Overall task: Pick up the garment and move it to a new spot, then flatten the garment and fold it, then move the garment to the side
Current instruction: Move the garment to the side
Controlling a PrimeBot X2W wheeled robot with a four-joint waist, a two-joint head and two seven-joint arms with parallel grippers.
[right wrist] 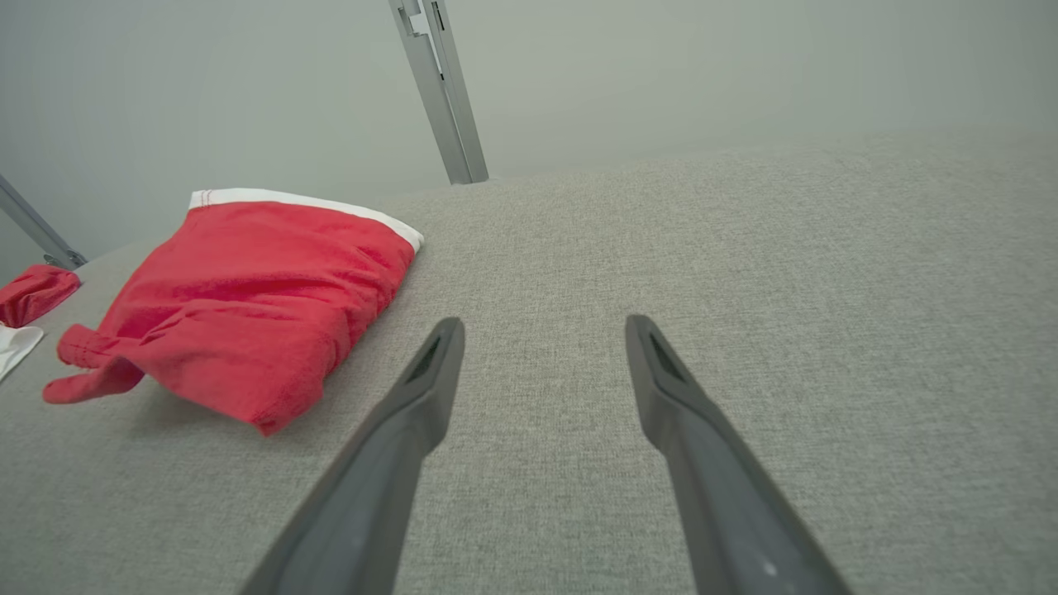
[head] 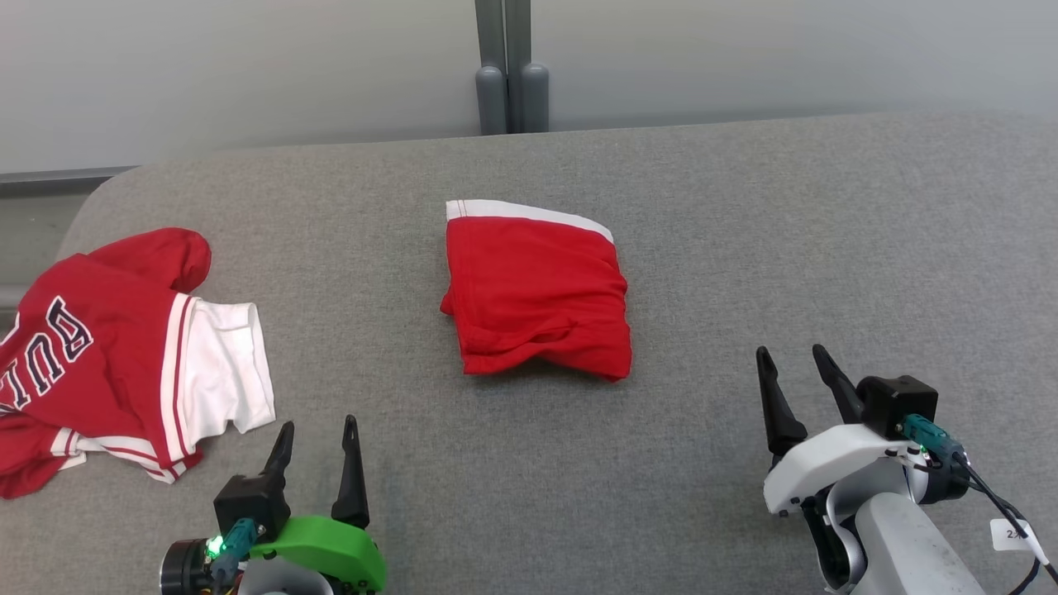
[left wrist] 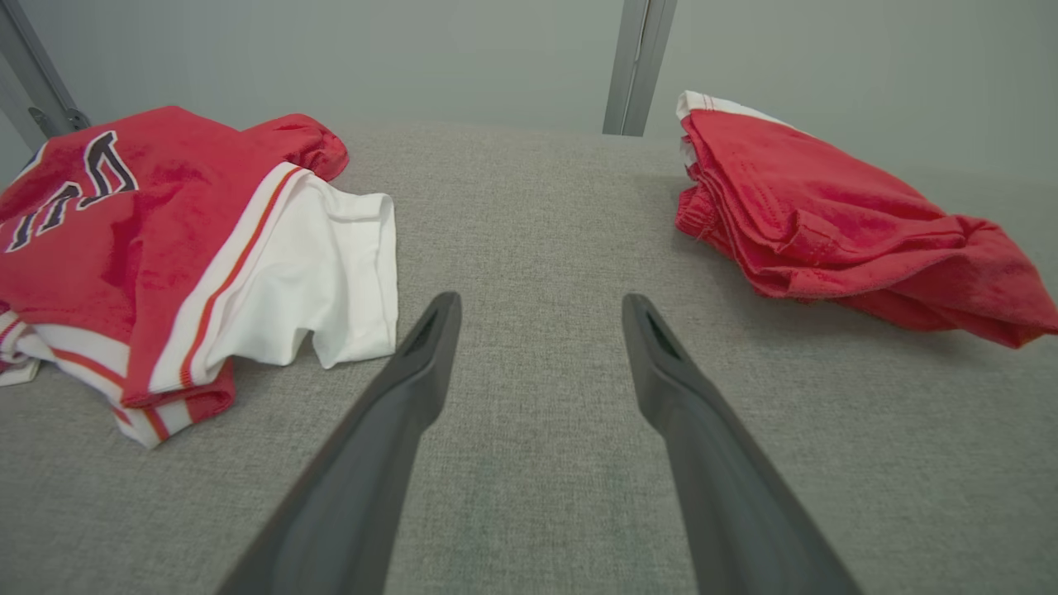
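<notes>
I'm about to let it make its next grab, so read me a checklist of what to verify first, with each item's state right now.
1. Left gripper open and empty: ok.
2. Right gripper open and empty: ok.
3. Folded red garment lies free on the grey surface, nothing on it: ok.
4. Its fold is tidy: not ok, the near edge is bunched and a corner sticks out.
5. Red and white jersey lies apart from it: ok, bare fabric between them.
6. Bare space to its right for setting it down: ok.
</notes>
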